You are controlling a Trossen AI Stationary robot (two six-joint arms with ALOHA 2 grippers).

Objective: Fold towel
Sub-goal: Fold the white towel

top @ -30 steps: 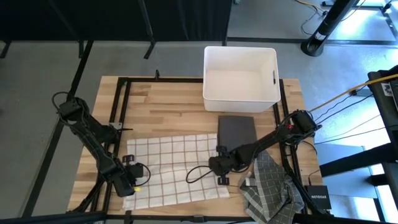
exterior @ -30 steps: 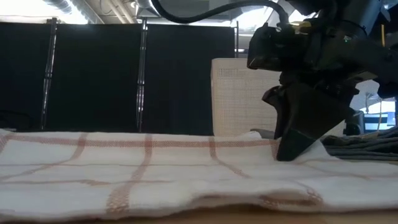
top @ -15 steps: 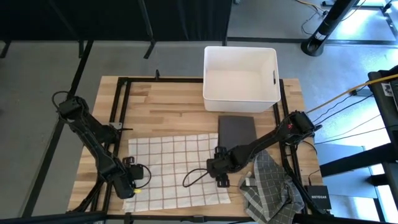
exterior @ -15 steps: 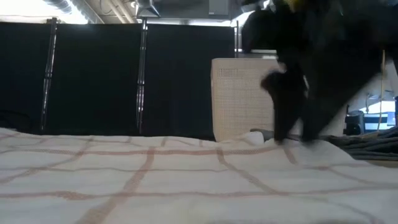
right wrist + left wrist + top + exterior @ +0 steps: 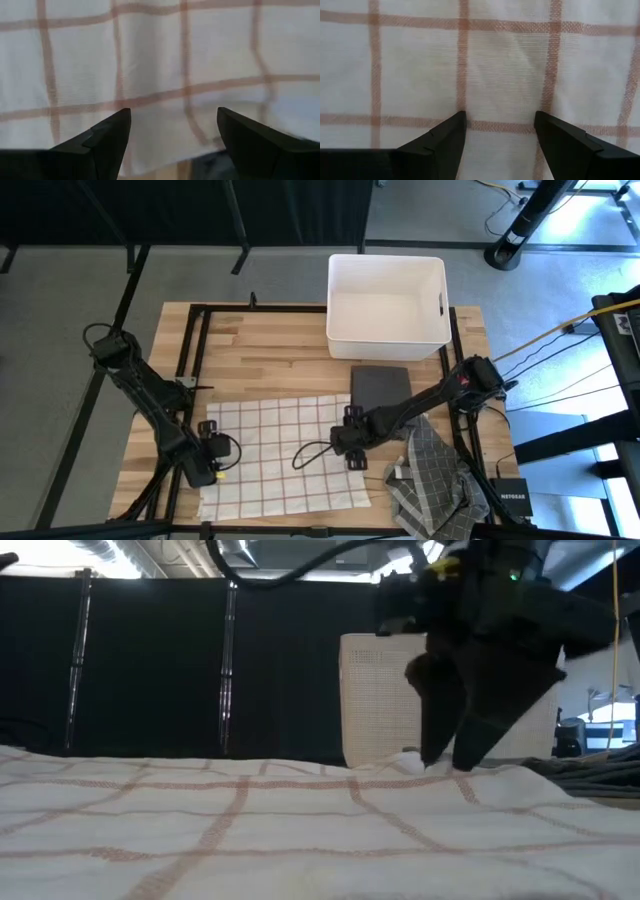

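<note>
1. A white towel with a red-brown check [image 5: 285, 455] is lying spread flat on the near half of the wooden table [image 5: 270, 345], its edges slightly skewed to the table's sides.
2. The left gripper [image 5: 212, 453] is hanging over the towel's left edge, its fingers [image 5: 437, 145] parted and released, holding nothing; the checked cloth is showing between them.
3. The right gripper [image 5: 350, 442] is hanging over the towel's right edge, fingers [image 5: 102, 140] likewise spread apart and empty, with the towel's border showing beneath them.
4. In the low view the right gripper [image 5: 450, 755] is pointing down with its tips just at the cloth.
5. A folded dark grey cloth [image 5: 381, 388] is lying just beyond the towel's far right corner.
6. A white bin [image 5: 387, 340] is standing at the table's far edge, behind that cloth.
7. A crumpled grey checked towel [image 5: 432, 480] is lying at the near right corner, beside the spread one.
</note>
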